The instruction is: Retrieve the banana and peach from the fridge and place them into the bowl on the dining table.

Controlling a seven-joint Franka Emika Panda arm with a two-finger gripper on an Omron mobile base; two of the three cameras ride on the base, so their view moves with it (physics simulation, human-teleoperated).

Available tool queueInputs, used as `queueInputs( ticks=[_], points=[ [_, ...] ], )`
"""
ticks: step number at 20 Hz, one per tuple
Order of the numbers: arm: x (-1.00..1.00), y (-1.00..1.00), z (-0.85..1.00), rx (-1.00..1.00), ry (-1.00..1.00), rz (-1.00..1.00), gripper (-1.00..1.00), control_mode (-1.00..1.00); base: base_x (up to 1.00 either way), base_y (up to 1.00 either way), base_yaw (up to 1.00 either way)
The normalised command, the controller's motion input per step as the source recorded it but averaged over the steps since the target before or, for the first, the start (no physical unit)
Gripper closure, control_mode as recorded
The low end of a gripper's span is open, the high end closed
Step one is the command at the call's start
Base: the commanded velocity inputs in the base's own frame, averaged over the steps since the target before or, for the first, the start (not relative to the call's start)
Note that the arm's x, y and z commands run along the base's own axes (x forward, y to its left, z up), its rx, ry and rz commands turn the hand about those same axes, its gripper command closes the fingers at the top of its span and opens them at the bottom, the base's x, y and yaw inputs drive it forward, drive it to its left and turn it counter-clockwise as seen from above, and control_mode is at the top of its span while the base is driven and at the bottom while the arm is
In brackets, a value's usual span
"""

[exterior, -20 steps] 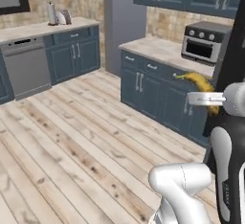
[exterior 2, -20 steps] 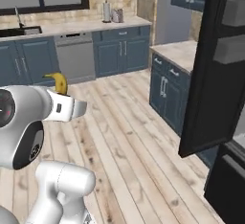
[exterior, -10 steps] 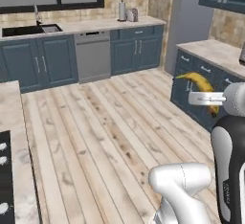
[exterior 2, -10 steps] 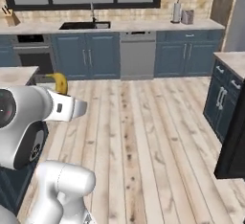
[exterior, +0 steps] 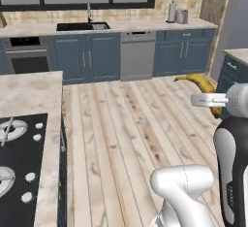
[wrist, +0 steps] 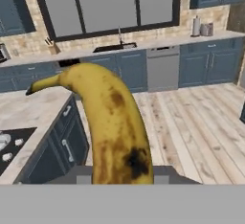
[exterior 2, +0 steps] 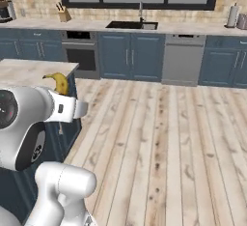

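Base turned; pincer (shut) keeps banana.

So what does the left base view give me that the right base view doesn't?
Left base view: a black cooktop set in a beige marbled island top.
Right base view: a wooden knife block and a built-in black oven.
Both: the curved yellow banana held at the gripper, the sink with faucet, the grey dishwasher and the plank floor.
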Motion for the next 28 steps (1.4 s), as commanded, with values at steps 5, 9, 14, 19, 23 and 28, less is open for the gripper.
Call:
queueInputs(
  ticks=[5, 9, 14, 19, 23, 28],
  points=[
    [0.00, 0.00, 0.00, 0.00, 0.00, 0.00, 1.00, 1.00, -0.39, -0.09, 0.38],
    [0.00, 0.00, 0.00, 0.00, 0.00, 0.00, 1.00, 1.00, -0.73, -0.03, 0.35],
    [0.00, 0.00, 0.00, 0.00, 0.00, 0.00, 1.00, 1.00, -0.74, 0.00, 0.32],
    [0.00, 0.00, 0.00, 0.00, 0.00, 0.00, 1.00, 1.00, -0.78, 0.00, 0.29],
    [0.00, 0.00, 0.00, 0.00, 0.00, 0.00, 1.00, 1.00, -0.77, 0.00, 0.29],
    [0.00, 0.00, 0.00, 0.00, 0.00, 0.00, 1.00, 1.00, -0.75, 0.00, 0.29]
  ],
)
